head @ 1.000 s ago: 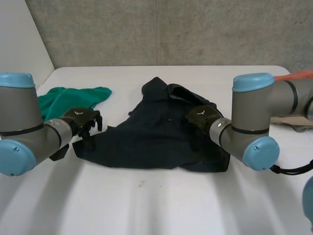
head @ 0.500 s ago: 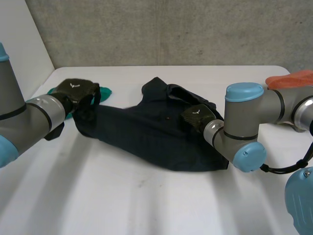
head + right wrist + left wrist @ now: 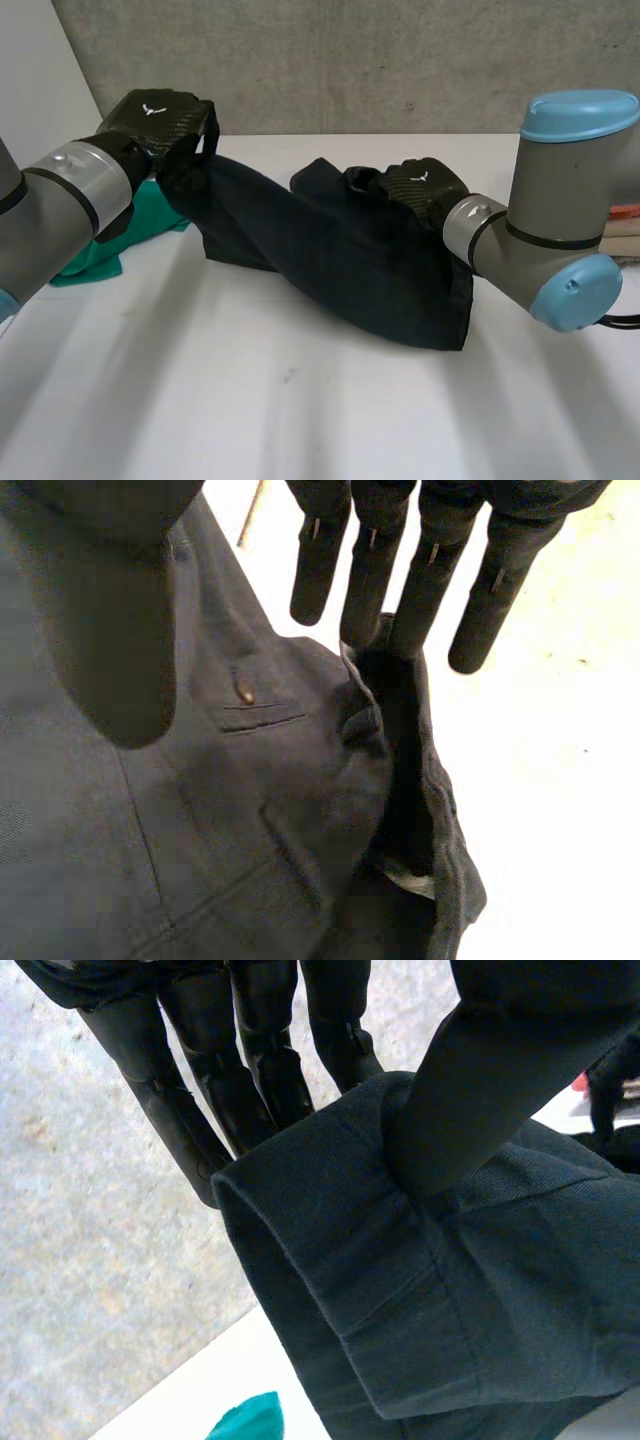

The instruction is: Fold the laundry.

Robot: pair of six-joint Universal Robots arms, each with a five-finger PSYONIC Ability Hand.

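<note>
Table (image 3: 300,400): left robot hand (image 3: 160,112) pinches dark garment (image 3: 340,260) hem; right robot hand (image 3: 420,185) unclenched.

A white surface (image 3: 300,420) runs across the head view, with a small dark speck (image 3: 290,377) on its near part. A grey concrete wall (image 3: 350,60) stands behind it, and a plain white panel (image 3: 40,70) closes the left side. At the far right edge, a red thing (image 3: 625,211) lies on a beige thing (image 3: 622,238); what they are cannot be told.
</note>
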